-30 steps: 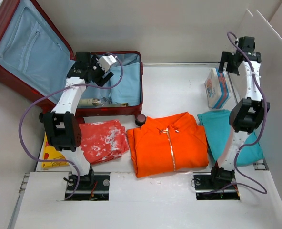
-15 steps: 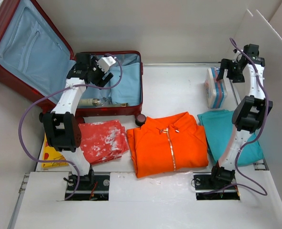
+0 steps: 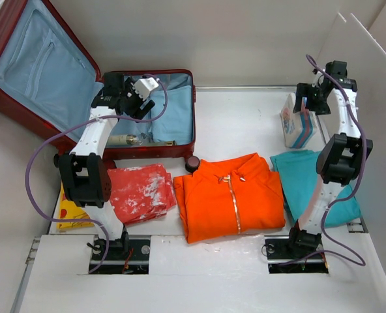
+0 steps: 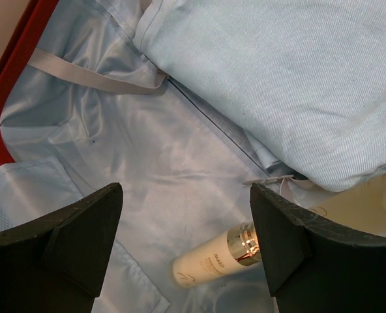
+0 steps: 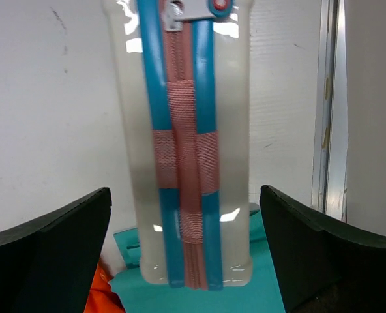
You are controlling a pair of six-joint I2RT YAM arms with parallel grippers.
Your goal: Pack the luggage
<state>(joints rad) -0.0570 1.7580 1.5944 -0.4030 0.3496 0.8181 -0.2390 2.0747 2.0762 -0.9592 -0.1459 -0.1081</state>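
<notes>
Hovering left gripper [image 4: 185,195], jaws wide, empty, over dark red hard-shell suitcase [image 3: 36,59] lying open at 10 o'clock; right gripper [image 5: 185,195] jaws wide over clear blue-zippered pouch [image 5: 186,130] at 2 o'clock, we reckon lining up grab.

bottle [image 4: 206,266] label, perhaps "MAX", blurred

One luggage [image 3: 30,65], open, far left. Inside it: two cream bottles [image 4: 209,264], one folded pale-blue cloth [image 4: 278,78]. On the table [image 3: 238,124]: one orange jacket [image 3: 229,195], one teal garment [image 3: 297,173], one red-and-white garment [image 3: 141,192]. One clear zip pouch [image 5: 186,143], far right. One yellow packet [image 3: 69,212], near left.
</notes>
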